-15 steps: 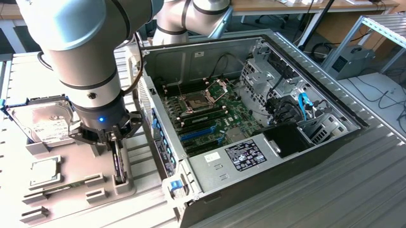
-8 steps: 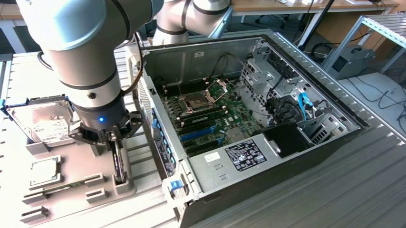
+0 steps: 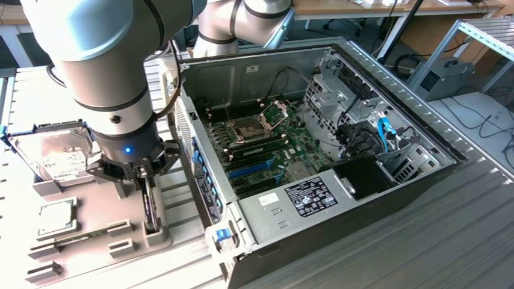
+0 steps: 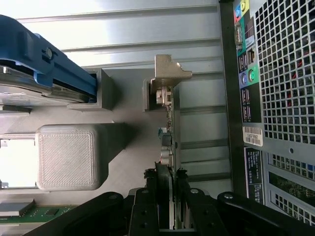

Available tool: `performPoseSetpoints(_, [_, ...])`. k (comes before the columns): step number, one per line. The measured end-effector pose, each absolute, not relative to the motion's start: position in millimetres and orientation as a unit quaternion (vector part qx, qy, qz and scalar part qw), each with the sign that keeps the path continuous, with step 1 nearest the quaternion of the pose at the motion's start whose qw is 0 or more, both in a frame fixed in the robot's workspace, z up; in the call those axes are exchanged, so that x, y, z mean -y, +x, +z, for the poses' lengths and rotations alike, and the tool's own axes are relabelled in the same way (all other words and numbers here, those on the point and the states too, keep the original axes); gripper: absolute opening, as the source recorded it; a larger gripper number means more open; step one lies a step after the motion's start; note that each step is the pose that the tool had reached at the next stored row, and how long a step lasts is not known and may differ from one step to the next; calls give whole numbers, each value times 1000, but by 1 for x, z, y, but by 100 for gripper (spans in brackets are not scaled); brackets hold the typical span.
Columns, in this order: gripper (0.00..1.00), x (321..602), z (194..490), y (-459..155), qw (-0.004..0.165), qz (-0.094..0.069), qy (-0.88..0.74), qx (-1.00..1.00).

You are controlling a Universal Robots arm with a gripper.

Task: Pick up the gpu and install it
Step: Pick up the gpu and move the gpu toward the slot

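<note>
The ribbed metal table (image 3: 473,241) carries everything, and its far edges are cut off. The arm (image 3: 96,72) fills the exterior view's left, and its bulk hides part of the parts rack behind it. The open case (image 3: 362,235) lies on its side toward the exterior view's right with the motherboard (image 3: 273,150) exposed. I can see blue slots there, clearly enough to tell them apart. In the wrist view the case shows me its rear panel (image 4: 275,73), with mesh and coloured ports, just beside the rack and cut off at the frame edge.

On the rack, the hard drive (image 3: 60,159) sits in a blue-edged cradle, partly behind the arm. The gpu (image 3: 150,211) stands on edge in a grey holder (image 3: 156,232) next to the case, outside it and not installed. From the exterior view I see only a thin dark sliver of it below the wrist.

The wrist view looks straight down the gpu's top edge (image 4: 171,128), so its faces are hidden. Its silver bracket (image 4: 167,73) is at the end away from the gripper. The gripper (image 4: 170,179) is drawn in narrow, one finger on either face of the card, clamping the upper edge. The fingers cover that end of the board. In the exterior view the gripper (image 3: 144,177) sits directly above the holder.
</note>
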State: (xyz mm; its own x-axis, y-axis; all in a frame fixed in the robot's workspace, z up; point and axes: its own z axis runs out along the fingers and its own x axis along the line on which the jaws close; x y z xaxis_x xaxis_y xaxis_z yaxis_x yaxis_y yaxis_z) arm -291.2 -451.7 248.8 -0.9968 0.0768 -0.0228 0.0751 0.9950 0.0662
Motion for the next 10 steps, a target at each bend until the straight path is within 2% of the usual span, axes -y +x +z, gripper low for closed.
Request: performPoseSetpoints(10, [27, 452, 262, -291, 13, 33, 38, -999])
